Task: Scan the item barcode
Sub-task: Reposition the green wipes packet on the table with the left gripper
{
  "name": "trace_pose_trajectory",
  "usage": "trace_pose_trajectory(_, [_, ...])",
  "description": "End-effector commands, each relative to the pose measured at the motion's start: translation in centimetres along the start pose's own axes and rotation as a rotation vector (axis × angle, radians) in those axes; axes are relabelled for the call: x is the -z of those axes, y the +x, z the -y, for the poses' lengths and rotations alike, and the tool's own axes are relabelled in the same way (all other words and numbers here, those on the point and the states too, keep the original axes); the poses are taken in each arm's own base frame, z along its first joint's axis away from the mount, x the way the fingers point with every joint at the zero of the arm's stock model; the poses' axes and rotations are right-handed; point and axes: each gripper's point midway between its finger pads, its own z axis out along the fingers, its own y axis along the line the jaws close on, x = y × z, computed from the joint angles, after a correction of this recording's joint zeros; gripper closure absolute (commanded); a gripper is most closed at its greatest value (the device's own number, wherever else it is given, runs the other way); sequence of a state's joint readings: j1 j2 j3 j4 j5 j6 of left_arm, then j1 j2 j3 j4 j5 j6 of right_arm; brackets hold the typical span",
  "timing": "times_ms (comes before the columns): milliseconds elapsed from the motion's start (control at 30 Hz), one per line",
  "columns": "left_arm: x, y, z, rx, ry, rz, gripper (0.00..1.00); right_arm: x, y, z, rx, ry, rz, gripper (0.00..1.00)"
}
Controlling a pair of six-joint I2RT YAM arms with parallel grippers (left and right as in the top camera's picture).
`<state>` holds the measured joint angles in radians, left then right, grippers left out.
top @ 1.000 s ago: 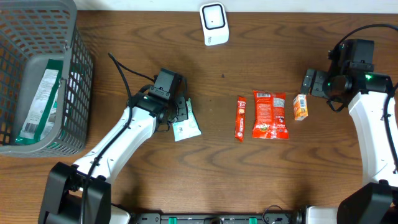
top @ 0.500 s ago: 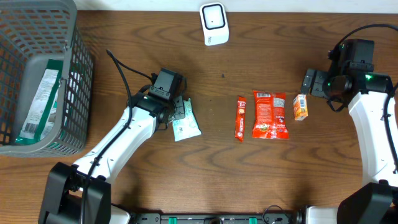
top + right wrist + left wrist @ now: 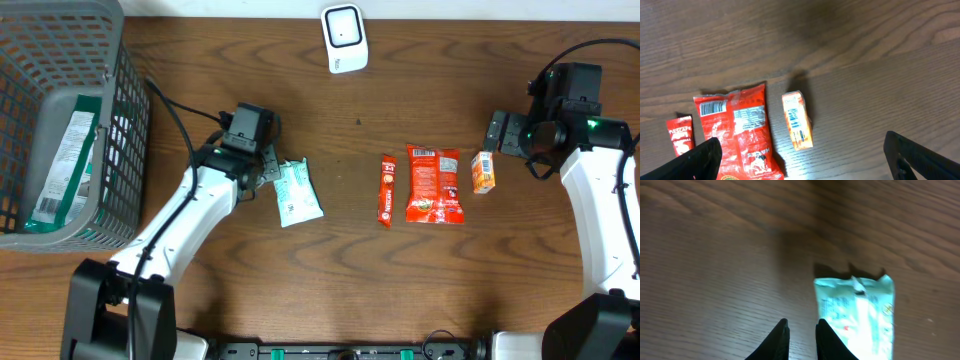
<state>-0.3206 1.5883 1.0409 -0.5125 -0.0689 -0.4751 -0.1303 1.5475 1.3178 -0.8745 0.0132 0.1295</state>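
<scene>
Mint-green packet [image 3: 298, 193]: lies flat on the wooden table [image 3: 200, 60], left of centre, printed face up, crimped edge toward the far side. Sits just beside the left gripper [image 3: 802, 330], on its right. Print too blurred to read from either view. Left gripper: fingers nearly pressed together, only a thin slit between, pinching nothing, held over bare wood. Seen from the left wrist, right fingertip overlaps the packet's near corner; contact there impossible to tell. White scanner [image 3: 344, 37]: stands at the far edge of the table, about centre, well apart from the packet. Right gripper [image 3: 497, 131]: spread wide, holding nothing, poised at the right side of the table, just beside a small orange box [image 3: 483, 171]. Seen from the right wrist, fingers sit in the two lower corners of the frame, with the box lying between and beyond them, untouched. Red snack bag [image 3: 434, 184]: lies near the box on its left, back face up, barcode patch showing at one top corner. Narrow red sachet [image 3: 387, 190]: lies just left of the bag, parted from it by a thin strip of wood. Grey mesh basket [image 3: 130, 120]: stands at the far left corner, with a green-and-white pack [image 3: 65, 165] lying inside.
</scene>
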Motion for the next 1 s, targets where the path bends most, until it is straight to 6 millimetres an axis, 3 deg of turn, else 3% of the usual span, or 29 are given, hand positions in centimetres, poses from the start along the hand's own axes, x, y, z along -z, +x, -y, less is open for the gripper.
trace_pose_trajectory(0, [-1.1,0.4,-0.6,0.017,-0.04,-0.027,0.79,0.4,-0.4,0.1,-0.021,-0.003,0.013,0.01])
trace_pose_trajectory(267, [-4.6,3.1,-1.1,0.04,-0.08,-0.147,0.79,0.4,-0.4,0.1,-0.021,-0.003,0.013,0.01])
trace_pose_trajectory(333, [-5.2,3.7,-0.3,0.051,-0.039,-0.183,0.79,0.4,-0.4,0.1,-0.021,-0.003,0.013,0.01])
trace_pose_trajectory(633, [-5.1,6.1,1.5,0.041,0.049,-0.285,0.79,0.4,-0.4,0.1,-0.021,-0.003,0.013,0.01])
trace_pose_trajectory(967, [-5.8,7.1,2.5,-0.012,0.029,-0.278,0.79,0.4,-0.4,0.1,-0.021,-0.002,0.013,0.01])
